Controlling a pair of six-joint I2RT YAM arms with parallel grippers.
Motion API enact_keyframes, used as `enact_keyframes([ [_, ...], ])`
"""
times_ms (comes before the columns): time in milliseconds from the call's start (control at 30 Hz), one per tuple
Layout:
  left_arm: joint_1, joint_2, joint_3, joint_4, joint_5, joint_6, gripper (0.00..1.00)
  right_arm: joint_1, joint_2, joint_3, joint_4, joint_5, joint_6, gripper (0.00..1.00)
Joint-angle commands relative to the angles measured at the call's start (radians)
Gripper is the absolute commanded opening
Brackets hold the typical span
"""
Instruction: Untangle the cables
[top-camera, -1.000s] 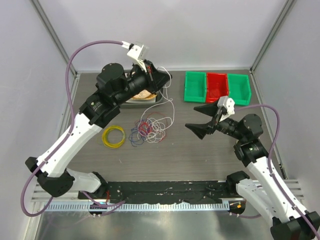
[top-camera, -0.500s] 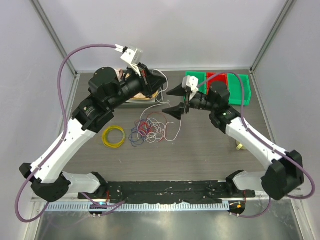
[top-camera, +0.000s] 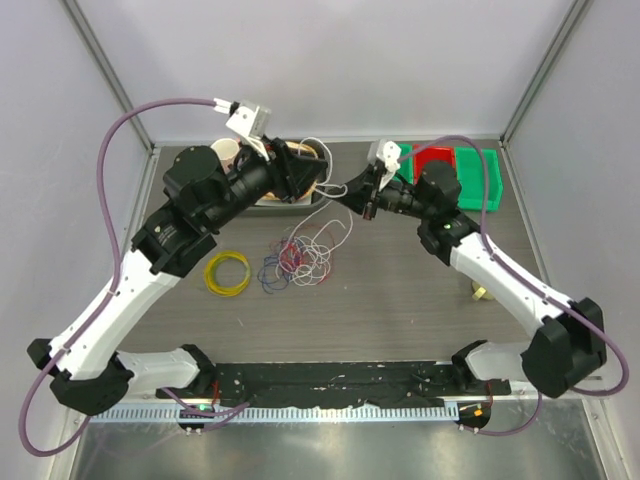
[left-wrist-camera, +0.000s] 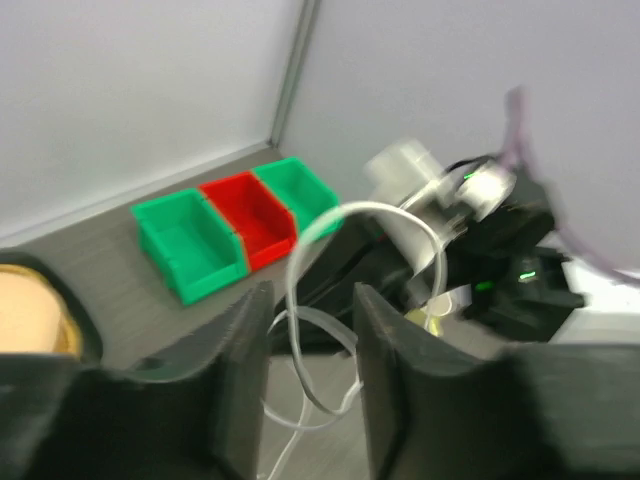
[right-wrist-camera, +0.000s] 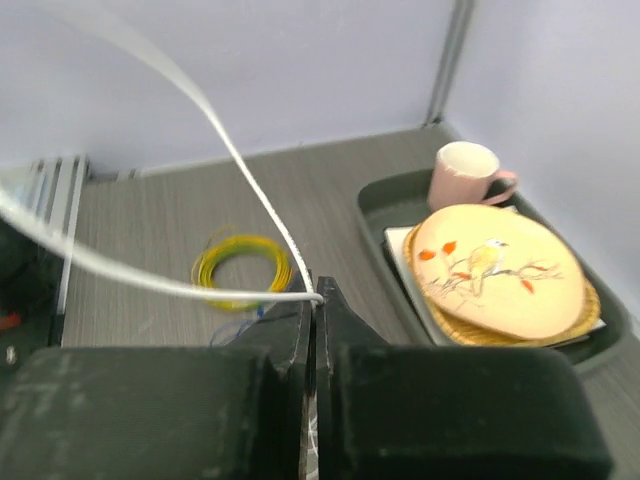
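The cables are a tangle of thin red, white and dark blue wires on the table centre. One white cable rises out of the tangle toward the two grippers, which meet above the table's back centre. My right gripper is shut on this white cable, pinching it at its tips. In the left wrist view my left gripper stands slightly open. The white cable loops loosely through the gap between its fingers.
A small yellow wire ring lies left of the tangle. A dark tray at the back holds a bird plate and a pink mug. Green and red bins stand at back right. A yellow mug stands on the right.
My right arm swung from the right side to the back centre and shut on the white cable. My left gripper parted slightly, and its arm drew back to the left.
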Motion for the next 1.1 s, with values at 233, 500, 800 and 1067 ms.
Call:
enact_keyframes([
  [233,0.000,-0.259,-0.462,0.113,-0.357,-0.118,1.00,0.002,-0.171,0.392,-0.317,0.693,0.230,0.01],
  [500,0.000,-0.181,-0.666,0.293,-0.134,-0.054,1.00,0.004,-0.070,0.722,-0.476,0.588,0.390,0.01],
  [800,0.000,-0.033,-0.645,0.363,-0.005,-0.055,1.00,0.004,-0.038,0.858,-0.525,0.587,0.431,0.01],
  [1067,0.001,0.061,-0.688,0.392,-0.051,-0.129,1.00,0.001,-0.021,0.715,-0.592,0.985,0.271,0.01],
])
